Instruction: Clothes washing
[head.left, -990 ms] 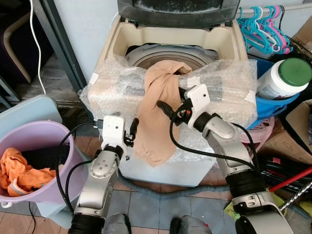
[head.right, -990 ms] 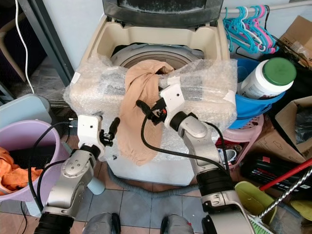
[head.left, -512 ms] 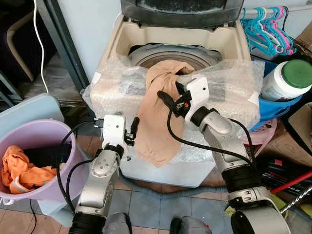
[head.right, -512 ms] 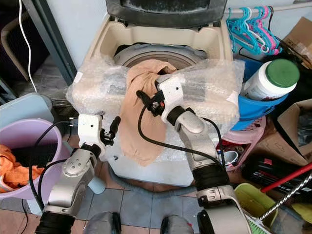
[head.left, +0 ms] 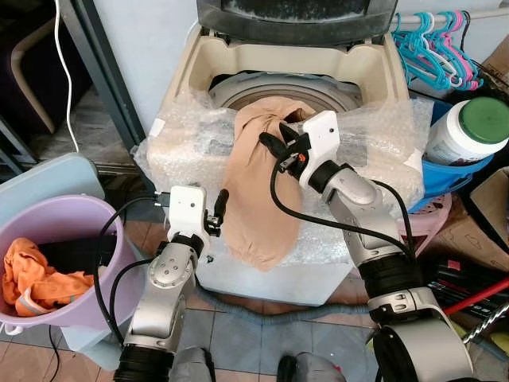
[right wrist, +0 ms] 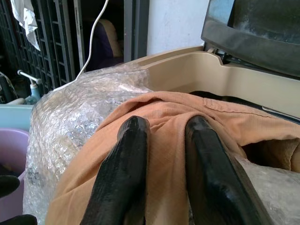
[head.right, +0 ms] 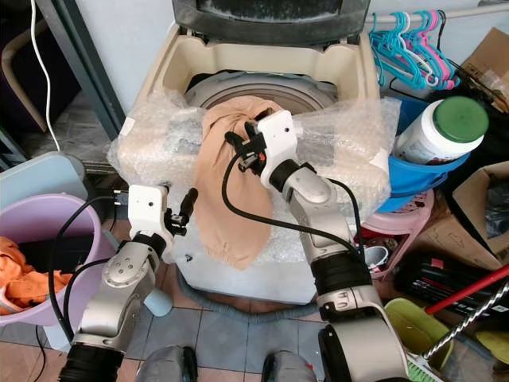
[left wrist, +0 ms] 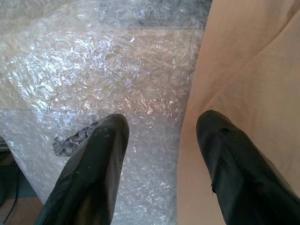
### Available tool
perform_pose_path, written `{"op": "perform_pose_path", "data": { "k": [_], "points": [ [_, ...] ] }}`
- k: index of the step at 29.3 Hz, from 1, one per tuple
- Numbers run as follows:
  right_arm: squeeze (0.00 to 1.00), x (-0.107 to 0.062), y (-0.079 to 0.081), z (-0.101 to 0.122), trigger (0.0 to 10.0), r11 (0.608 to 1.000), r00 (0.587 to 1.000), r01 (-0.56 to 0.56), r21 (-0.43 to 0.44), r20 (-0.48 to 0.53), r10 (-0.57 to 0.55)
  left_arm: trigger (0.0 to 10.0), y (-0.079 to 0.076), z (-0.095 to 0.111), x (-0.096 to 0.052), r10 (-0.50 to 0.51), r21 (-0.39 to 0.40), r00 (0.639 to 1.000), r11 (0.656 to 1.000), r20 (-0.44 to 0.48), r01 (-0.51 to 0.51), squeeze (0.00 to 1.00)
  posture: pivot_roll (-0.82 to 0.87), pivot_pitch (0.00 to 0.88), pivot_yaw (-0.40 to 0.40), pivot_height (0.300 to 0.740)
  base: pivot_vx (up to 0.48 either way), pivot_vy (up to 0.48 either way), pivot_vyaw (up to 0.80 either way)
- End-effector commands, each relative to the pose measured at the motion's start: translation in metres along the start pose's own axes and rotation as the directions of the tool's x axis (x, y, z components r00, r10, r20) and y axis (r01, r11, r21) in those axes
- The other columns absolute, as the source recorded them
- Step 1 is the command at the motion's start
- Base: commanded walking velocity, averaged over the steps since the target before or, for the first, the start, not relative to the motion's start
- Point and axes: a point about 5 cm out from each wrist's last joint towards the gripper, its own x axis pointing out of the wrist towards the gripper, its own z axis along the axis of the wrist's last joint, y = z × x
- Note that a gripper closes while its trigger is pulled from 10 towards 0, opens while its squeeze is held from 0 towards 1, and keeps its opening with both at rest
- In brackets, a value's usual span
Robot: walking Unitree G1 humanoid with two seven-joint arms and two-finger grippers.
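Tan cloth (head.left: 258, 187) hangs over my washer's (head.left: 238, 64) bubble-wrapped front edge. My right claw (right wrist: 164, 154) is open around a fold of it. My left claw (left wrist: 161, 140) is wide open, holding nothing, beside it.

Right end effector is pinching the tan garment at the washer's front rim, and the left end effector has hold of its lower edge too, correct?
No. The right end effector is open around the tan garment at the washer rim, and the left end effector is open, gripping nothing. The left wrist view shows its fingers spread, the garment's edge running between them over the bubble wrap.
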Motion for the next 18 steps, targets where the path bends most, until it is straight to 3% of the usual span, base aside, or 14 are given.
{"op": "perform_pose_path", "data": {
  "k": [1,18],
  "points": [
    [0.0,0.003,0.0,0.004,0.0,1.0,1.0,-0.006,0.002,0.017,0.006,10.0,0.001,-0.001,0.001,0.007,0.01,1.0,1.0,-0.005,-0.007,0.0,-0.02,0.061,0.005,0.74,0.0,0.0,0.0],
    [0.0,0.006,0.0,-0.012,0.0,0.996,0.991,-0.09,-0.008,-0.103,0.089,10.0,0.001,-0.002,0.001,0.022,0.009,1.0,1.0,0.0,-0.022,0.0,-0.02,0.068,-0.008,0.74,0.0,0.0,0.0]
  ]
}}
